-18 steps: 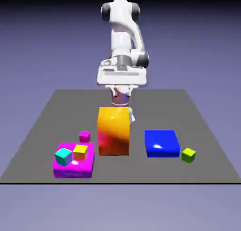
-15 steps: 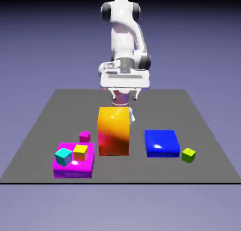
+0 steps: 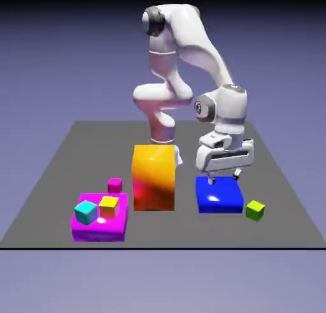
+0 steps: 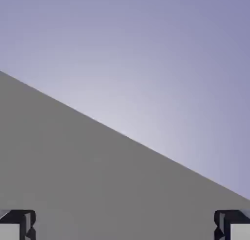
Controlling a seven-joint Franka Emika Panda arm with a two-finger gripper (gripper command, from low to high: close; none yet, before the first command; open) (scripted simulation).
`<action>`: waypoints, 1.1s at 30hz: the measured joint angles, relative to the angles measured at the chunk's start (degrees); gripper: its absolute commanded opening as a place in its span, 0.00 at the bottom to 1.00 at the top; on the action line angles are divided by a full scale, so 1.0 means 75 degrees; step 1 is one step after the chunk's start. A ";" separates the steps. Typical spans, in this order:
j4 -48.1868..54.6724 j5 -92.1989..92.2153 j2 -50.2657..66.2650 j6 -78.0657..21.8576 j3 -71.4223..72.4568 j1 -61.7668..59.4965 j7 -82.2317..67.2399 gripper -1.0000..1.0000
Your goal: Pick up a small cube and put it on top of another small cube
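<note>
The small lime-green cube point(image 3: 255, 209) rests on the grey table point(image 3: 280, 178) at the exterior view's right, just right of the blue flat block point(image 3: 219, 194). My gripper point(image 3: 223, 176) hangs open just above the blue block's far edge, up and to the left of the green cube, with nothing between its fingers. In the hand view the two fingertips point(image 4: 18, 224) sit wide apart at the bottom corners. Only bare table point(image 4: 73, 175) and backdrop show there; the green cube is out of that view. A small cyan cube point(image 3: 86, 211) and a small yellow cube point(image 3: 109, 205) sit on the magenta block point(image 3: 102, 227).
A tall orange block point(image 3: 153, 177) stands mid-table, left of the blue block. A small magenta cube point(image 3: 114, 185) lies on the table behind the magenta flat block. The table's front edge runs just below the blocks.
The arm has swung from behind the orange block over to the exterior view's right and dropped lower. The hand now hovers over the blue block. No cube has moved.
</note>
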 measured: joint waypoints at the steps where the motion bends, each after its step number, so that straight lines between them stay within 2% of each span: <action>1: 0.0198 -0.0100 0.0277 -0.0230 0.0148 0.0014 0.0060 0.50; 14: 0.2729 -0.1379 0.3819 -0.3170 0.2041 0.0375 0.0825 0.50; 17: 0.2525 -0.1784 0.4335 -0.2507 0.1698 0.0532 0.1063 0.50; 18: 0.2425 -0.1984 0.4588 -0.2181 0.1530 0.0609 0.1180 0.00; 20: 0.2424 -0.1969 0.4589 -0.2179 0.1529 0.0609 0.1172 0.00; 23: 0.2729 -0.1349 0.3817 -0.3170 0.2041 0.0373 0.0816 0.00; 33: 0.2232 0.1734 0.2380 -0.2579 -0.0370 -0.1726 0.4141 0.00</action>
